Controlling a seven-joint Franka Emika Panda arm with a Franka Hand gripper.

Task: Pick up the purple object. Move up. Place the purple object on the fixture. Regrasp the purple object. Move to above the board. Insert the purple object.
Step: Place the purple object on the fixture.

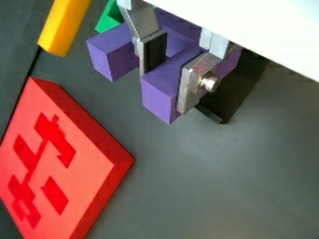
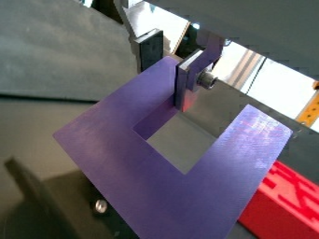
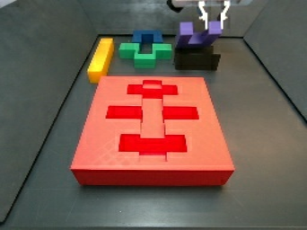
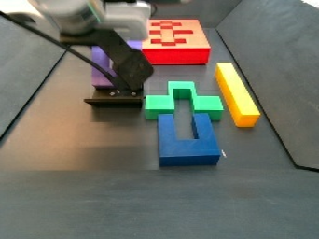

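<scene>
A: Gripper (image 1: 173, 63)? 
B: Silver plate fingers clamped on one prong of the small purple plastic U-shaped block (image 1: 159, 89) — the block is held just above the low black fixture (image 3: 197, 60).
A: Side views? 
B: One shows the gripper (image 3: 213, 16) beyond the far end of the large flat red board (image 3: 153, 127); another has the arm hiding most of the purple block (image 4: 103, 62), with the green-and-blue cross-shaped block (image 4: 185, 121) just beside the fixture (image 4: 116, 98) and a yellow bar (image 4: 236, 91) farther out.
</scene>
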